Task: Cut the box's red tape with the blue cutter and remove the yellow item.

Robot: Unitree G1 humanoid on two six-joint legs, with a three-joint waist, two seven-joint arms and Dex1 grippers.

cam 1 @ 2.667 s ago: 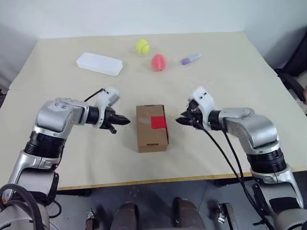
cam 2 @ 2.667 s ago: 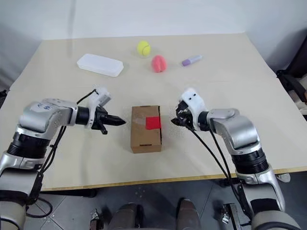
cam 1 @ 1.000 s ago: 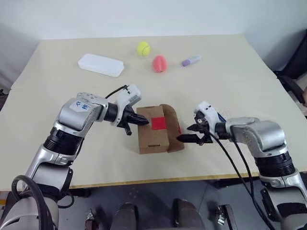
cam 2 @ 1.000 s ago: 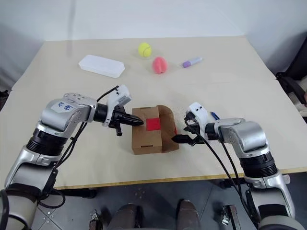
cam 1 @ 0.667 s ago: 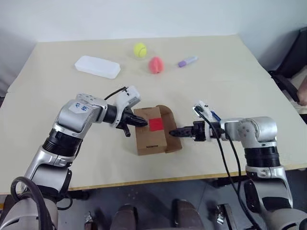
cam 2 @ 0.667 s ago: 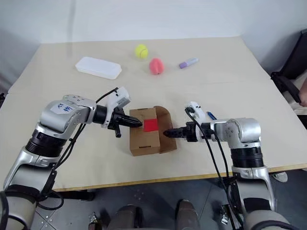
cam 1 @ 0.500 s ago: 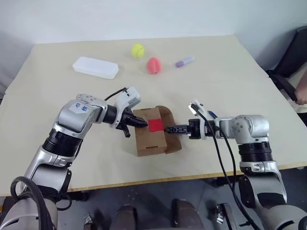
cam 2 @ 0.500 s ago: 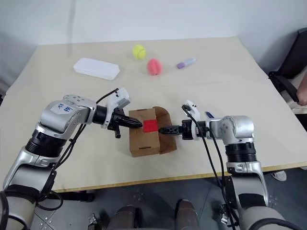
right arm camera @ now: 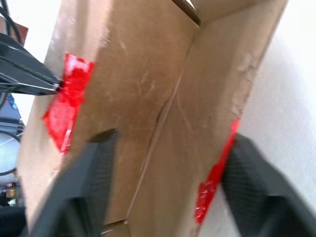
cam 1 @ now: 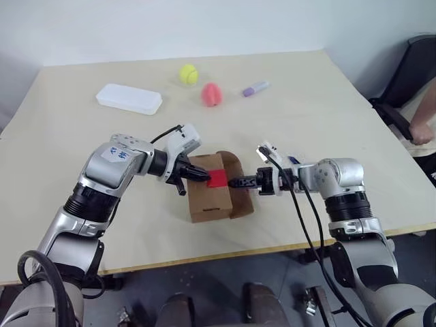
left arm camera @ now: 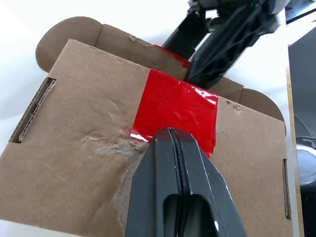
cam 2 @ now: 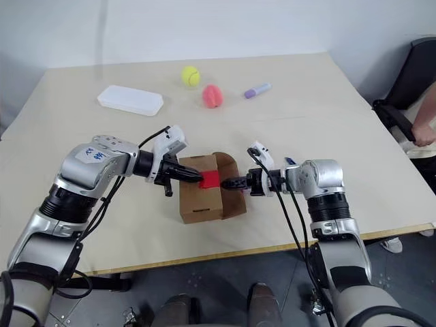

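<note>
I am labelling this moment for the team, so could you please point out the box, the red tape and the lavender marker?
box [cam 1: 204, 201], left eye view, on its brown top face.
red tape [left arm camera: 177, 110], left wrist view, on the middle of the red patch.
lavender marker [cam 1: 255, 88], left eye view, on the middle of its barrel.
</note>
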